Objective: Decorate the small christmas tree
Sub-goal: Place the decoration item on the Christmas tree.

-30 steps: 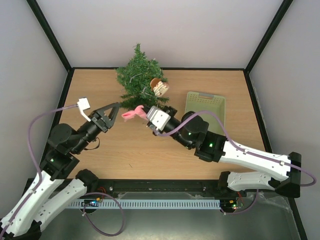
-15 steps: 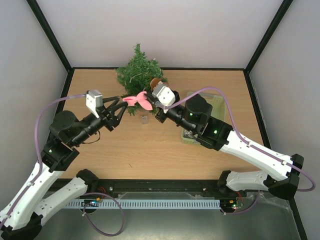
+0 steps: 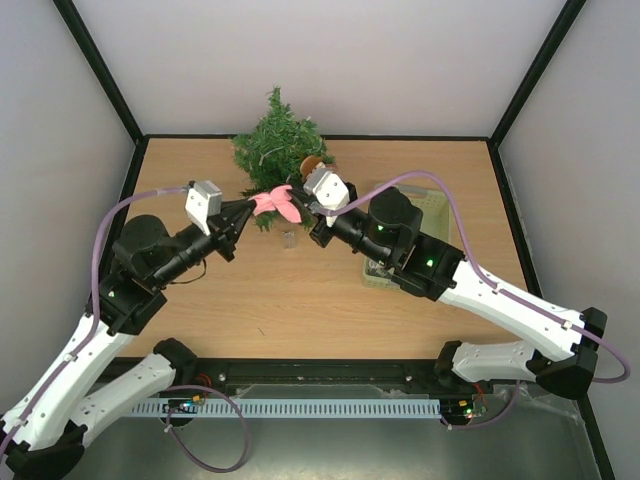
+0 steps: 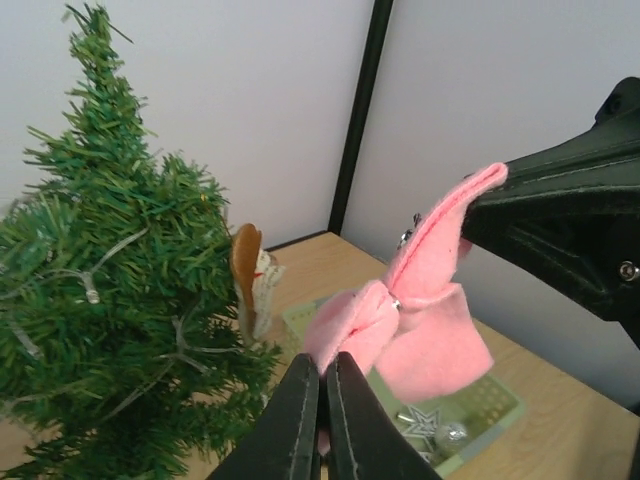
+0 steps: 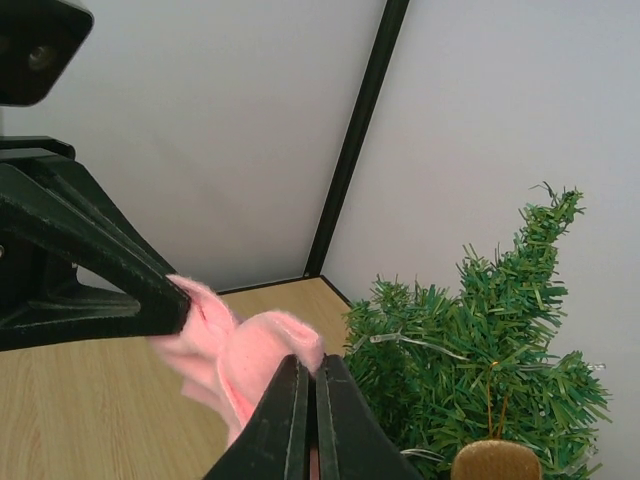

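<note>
Bow (image 3: 277, 204) is pinched from opposite ends by left tool (image 3: 248, 207) and right tool (image 3: 302, 208), both clamped on it, probably to stretch it open; tree (image 3: 275, 145) just beyond tools.

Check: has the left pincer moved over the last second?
Yes. The left pincer went up the view and rightward, toward the tree, and is now shut on the pink bow.

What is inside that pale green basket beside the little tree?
Silvery star-shaped ornaments lie in the basket. From above, the right arm covers most of it, so whatever else is inside is hidden.
</note>
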`<state>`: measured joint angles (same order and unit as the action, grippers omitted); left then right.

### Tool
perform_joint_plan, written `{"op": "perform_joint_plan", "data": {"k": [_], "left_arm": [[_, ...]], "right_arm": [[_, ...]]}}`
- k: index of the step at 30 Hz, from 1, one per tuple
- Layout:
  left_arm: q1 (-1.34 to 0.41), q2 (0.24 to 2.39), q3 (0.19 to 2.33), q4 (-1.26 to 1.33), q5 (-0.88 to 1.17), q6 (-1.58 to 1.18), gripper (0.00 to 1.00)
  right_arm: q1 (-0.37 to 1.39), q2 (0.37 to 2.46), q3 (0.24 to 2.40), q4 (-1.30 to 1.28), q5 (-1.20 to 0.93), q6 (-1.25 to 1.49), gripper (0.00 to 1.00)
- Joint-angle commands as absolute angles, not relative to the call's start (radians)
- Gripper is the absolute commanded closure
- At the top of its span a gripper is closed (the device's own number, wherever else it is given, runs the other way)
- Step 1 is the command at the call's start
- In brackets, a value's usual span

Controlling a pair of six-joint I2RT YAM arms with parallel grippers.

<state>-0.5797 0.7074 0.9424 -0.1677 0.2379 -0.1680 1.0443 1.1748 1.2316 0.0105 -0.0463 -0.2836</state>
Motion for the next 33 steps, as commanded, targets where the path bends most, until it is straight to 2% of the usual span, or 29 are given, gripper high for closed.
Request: {"op": "perform_joint_plan", "data": {"k": [1, 5, 16, 33], "left_arm": [[-0.579, 0.696, 0.927, -0.109, 0.157, -0.133, 0.98], [-0.534, 0.749, 0.939, -0.123, 0.149, -0.092, 0.98], [-0.325, 0.960, 1.055, -0.207, 0.344, -0.012, 0.98], [-0.267, 1.149, 1.158, -0.194, 0.331, 0.037, 0.95]], "right_arm": [[1.027, 1.200, 1.220, 0.041, -0.050, -0.270, 0.98], [1.001, 1.241, 1.211, 0.069, -0.070, -0.278, 0.98], [0.929, 1.369, 1.266, 0.070, -0.060, -0.333, 0.98], [0.884, 1.506, 1.331, 0.122, 0.044, -0.415, 0.98]]}}
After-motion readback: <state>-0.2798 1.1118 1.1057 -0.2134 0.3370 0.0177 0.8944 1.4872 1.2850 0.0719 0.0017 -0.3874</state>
